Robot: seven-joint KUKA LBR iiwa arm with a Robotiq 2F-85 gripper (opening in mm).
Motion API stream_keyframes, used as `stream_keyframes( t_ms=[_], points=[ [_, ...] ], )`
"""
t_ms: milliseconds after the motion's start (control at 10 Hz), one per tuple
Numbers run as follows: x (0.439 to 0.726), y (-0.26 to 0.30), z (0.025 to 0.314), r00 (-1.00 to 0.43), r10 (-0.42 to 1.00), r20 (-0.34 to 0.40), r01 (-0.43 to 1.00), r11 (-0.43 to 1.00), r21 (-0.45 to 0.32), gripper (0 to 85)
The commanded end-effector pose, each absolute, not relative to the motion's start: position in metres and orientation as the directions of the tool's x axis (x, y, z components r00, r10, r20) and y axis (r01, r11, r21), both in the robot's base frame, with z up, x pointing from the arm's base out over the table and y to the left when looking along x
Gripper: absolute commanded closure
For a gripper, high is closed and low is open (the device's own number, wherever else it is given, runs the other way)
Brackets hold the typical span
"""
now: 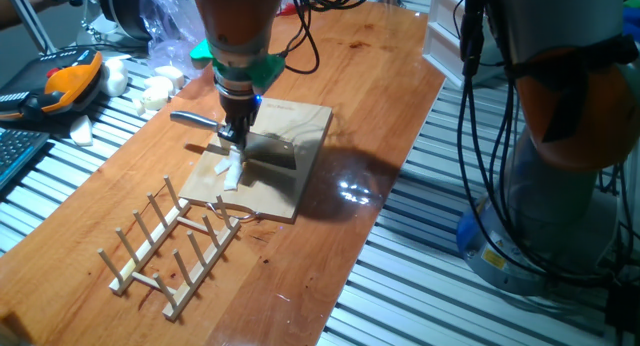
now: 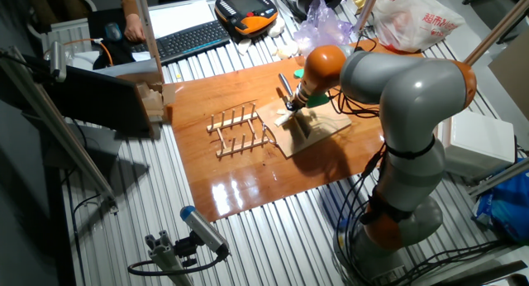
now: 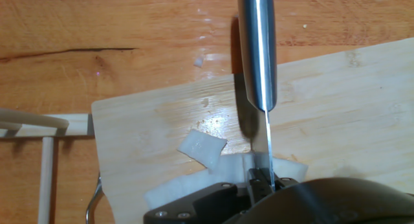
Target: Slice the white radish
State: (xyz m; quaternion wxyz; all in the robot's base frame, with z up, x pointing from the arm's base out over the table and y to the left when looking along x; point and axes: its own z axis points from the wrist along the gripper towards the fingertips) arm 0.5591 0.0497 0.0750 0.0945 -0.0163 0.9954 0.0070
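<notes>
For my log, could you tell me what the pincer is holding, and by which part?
The pincer holds a knife, gripped on the blade's spine near the blade's rear end; its steel handle juts out beyond.

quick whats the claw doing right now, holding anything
claw: closed on the knife, blade down over the white radish on the cutting board.

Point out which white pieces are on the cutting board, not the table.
The white radish slivers under the gripper lie on the wooden board. The larger white lumps sit off it, on the table's far-left edge.
</notes>
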Motion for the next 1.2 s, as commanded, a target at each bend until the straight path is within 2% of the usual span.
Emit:
stream_keyframes(
  t_ms=[0, 300, 700, 1100],
  points=[
    [0.559, 0.05, 0.074, -0.981, -0.03, -0.191, -0.032, 0.999, 0.011, 85.0],
    [0.559, 0.05, 0.076, -0.98, -0.031, -0.196, -0.032, 0.999, 0.002, 85.0],
    [0.556, 0.05, 0.104, -0.988, -0.02, -0.152, -0.022, 1.0, 0.012, 85.0],
    [0.556, 0.047, 0.116, -0.99, -0.026, -0.138, -0.026, 1.0, 0.004, 85.0]
  ],
)
